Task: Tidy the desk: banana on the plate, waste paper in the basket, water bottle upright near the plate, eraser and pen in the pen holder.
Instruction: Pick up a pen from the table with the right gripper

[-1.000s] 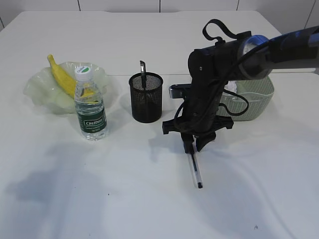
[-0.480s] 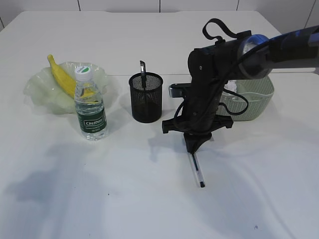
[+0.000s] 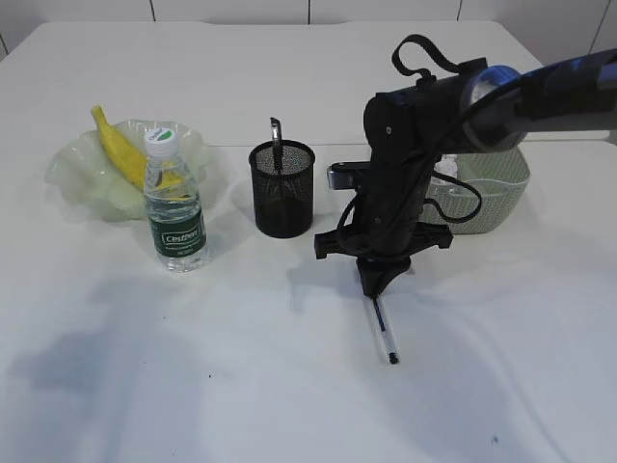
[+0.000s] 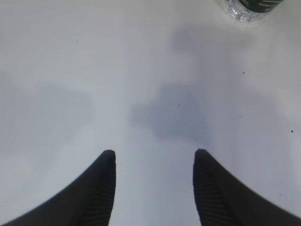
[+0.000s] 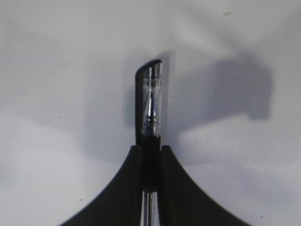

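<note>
We see the right pincer (image 3: 379, 282) at centre frame, clamped on the pen (image 3: 383, 331), whose far end rests low on the counter (image 3: 289, 386). Our left pincer (image 4: 154, 162) hangs with its fingers apart over bare counter. At left, the banana (image 3: 120, 149) lies on the plate (image 3: 72, 174), the water bottle (image 3: 174, 203) upright just before it; the pen holder (image 3: 282, 188) stands mid-frame, the basket (image 3: 492, 193) at right.

The right arm (image 3: 540, 96) is matte black with a blue-and-silver ring at one joint, a silver bracket at the wrist, and black cables looping above and down its side. The grippers' fingers (image 4: 101, 188) are black, curved, tapering to points, with finely ribbed inner faces.
</note>
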{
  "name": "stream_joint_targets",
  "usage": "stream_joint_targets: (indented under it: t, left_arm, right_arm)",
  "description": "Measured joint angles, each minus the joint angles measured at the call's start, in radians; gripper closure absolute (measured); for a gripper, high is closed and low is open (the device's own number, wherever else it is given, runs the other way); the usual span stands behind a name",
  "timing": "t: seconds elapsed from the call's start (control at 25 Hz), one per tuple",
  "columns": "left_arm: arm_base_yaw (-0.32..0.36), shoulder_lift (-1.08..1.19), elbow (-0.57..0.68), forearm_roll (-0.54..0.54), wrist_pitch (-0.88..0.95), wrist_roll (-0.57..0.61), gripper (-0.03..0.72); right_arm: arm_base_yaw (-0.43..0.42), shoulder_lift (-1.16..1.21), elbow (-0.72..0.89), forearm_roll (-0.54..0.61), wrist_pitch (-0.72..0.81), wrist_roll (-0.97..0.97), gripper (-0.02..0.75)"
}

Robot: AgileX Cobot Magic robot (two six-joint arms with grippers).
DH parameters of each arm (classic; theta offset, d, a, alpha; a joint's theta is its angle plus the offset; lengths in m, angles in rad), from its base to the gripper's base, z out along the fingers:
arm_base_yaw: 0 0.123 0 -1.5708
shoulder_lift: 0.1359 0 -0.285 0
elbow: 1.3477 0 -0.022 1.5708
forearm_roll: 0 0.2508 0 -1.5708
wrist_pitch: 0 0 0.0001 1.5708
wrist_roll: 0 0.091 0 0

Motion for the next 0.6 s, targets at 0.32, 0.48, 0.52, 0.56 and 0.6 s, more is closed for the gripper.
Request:
stream_joint_targets:
  t: [0.32, 0.48, 0.52, 0.56, 0.6]
  left_arm:
    - [0.000, 0.000, 0.000, 0.000, 0.000, 0.000, 0.320]
    - [0.000, 0.000, 0.000, 0.000, 0.000, 0.000, 0.321]
    - [0.000, 0.000, 0.000, 0.000, 0.000, 0.000, 0.321]
    - [0.000, 0.000, 0.000, 0.000, 0.000, 0.000, 0.321]
    - [0.000, 0.000, 0.000, 0.000, 0.000, 0.000, 0.321]
  right_arm:
    - [0.000, -0.062, 0.002, 0.000, 0.037, -0.043, 0.706]
    - [0.000, -0.107, 0.046, 0.000, 0.034, -0.063, 0.706]
    - [0.000, -0.119, 0.067, 0.000, 0.027, -0.068, 0.706]
    - [0.000, -0.136, 0.089, 0.000, 0.008, -0.074, 0.706]
    - [0.000, -0.154, 0.120, 0.000, -0.011, -0.075, 0.706]
